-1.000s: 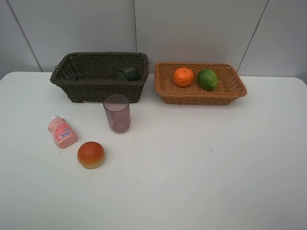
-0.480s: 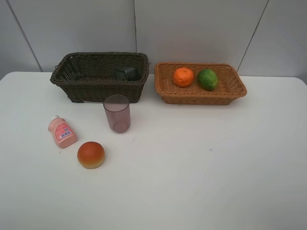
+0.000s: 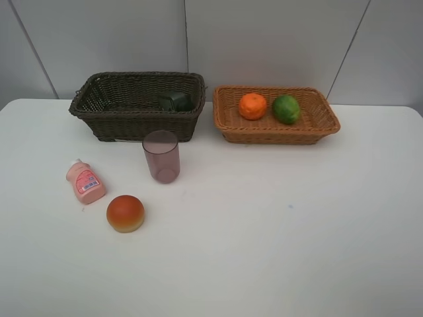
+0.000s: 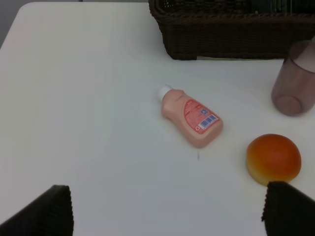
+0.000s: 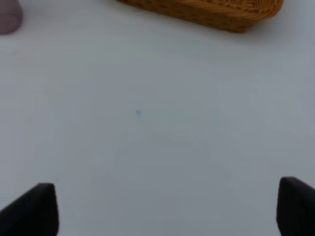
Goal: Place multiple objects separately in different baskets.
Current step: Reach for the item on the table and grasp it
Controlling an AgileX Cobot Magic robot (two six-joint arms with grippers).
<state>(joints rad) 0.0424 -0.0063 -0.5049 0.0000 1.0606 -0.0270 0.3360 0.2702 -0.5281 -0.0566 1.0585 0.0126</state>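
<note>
The dark brown basket (image 3: 86, 105) stands at the back left with a dark grey blocky object (image 3: 174, 100) inside. Beside it, the light tan basket (image 3: 317, 125) holds an orange (image 3: 252, 105) and a green round fruit (image 3: 286, 109). On the table lie a purple cup (image 3: 161, 156), upright, a pink bottle (image 3: 85, 181) on its side and a red-orange bun (image 3: 125, 212). Neither arm shows in the high view. My left gripper (image 4: 170, 214) hangs open above the table short of the pink bottle (image 4: 192, 116) and bun (image 4: 273, 157). My right gripper (image 5: 167, 209) is open over bare table.
The white table (image 3: 277, 238) ends at a grey panelled wall behind the baskets. In the right wrist view the tan basket (image 5: 206, 12) and the purple cup (image 5: 9, 17) sit at the far edge. The brown basket (image 4: 221, 29) and cup (image 4: 294, 81) show in the left wrist view.
</note>
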